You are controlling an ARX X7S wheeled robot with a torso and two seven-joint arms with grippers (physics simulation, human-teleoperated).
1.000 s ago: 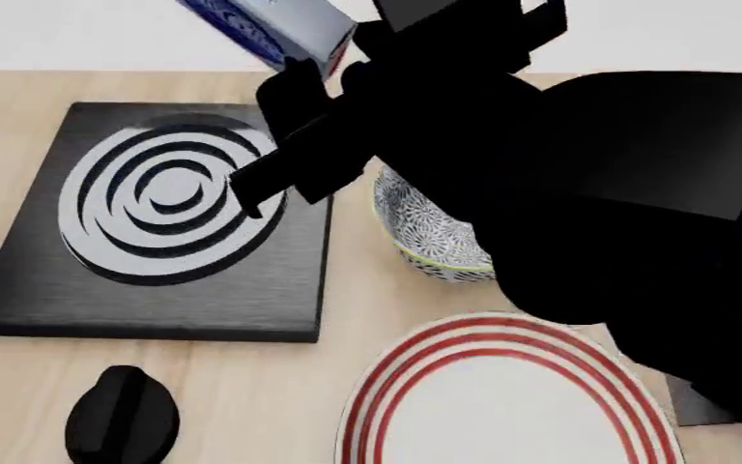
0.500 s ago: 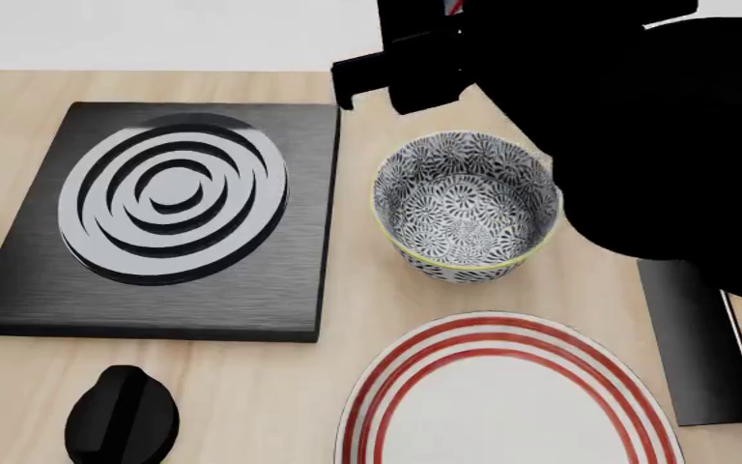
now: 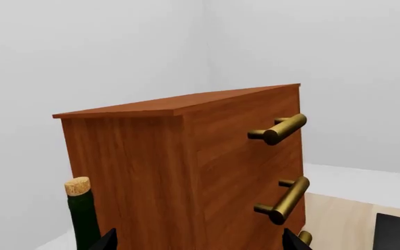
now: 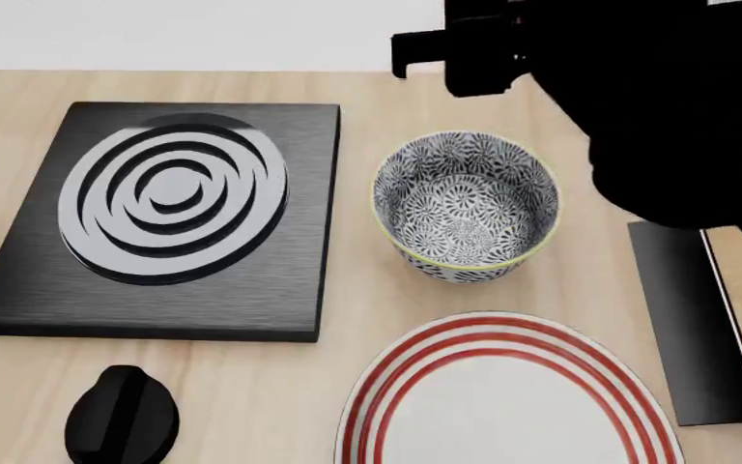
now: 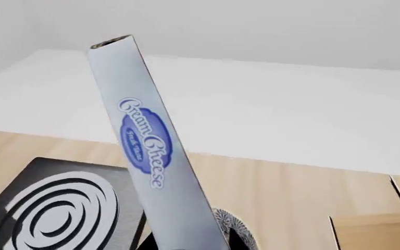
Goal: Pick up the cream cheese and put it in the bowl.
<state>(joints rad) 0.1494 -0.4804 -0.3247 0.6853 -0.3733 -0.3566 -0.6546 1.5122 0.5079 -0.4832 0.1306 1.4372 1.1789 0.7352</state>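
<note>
Cream cheese (image 5: 154, 156): pale blue-grey box, standing on end between the right gripper (image 5: 186, 244) fingers, whose dark tips show on either side of its lower end at the frame's edge. Gripper is closed on the box. The box rises tilted from the grip, its far end free in the air, above the table. Not seen in the head view, where the right arm (image 4: 629, 87) fills the far right corner as a black mass.

Writing: dark blue oval logo on the box face, white script reading "Cream Cheese"; a smaller line inside the oval, too small to read.

Bowl (image 4: 467, 205): deep, round, black-and-white floral pattern, thin yellow-green rim. Stands upright on the wooden table (image 4: 345, 387), centre, nothing in it. A sliver of its rim shows just beside the box in the right wrist view.

Stove plate (image 4: 165, 217): black slab with grey concentric rings, left of the bowl. Black knob (image 4: 121, 416) near of it.

Plate (image 4: 506, 406): white, red rings, near of the bowl.

Left gripper (image 3: 196, 245): two dark fingertips show well apart at the frame edge, holding nothing. It faces a wooden cabinet (image 3: 186, 172) with brass handles (image 3: 280, 130); a corked green bottle (image 3: 83, 216) stands beside it.
</note>
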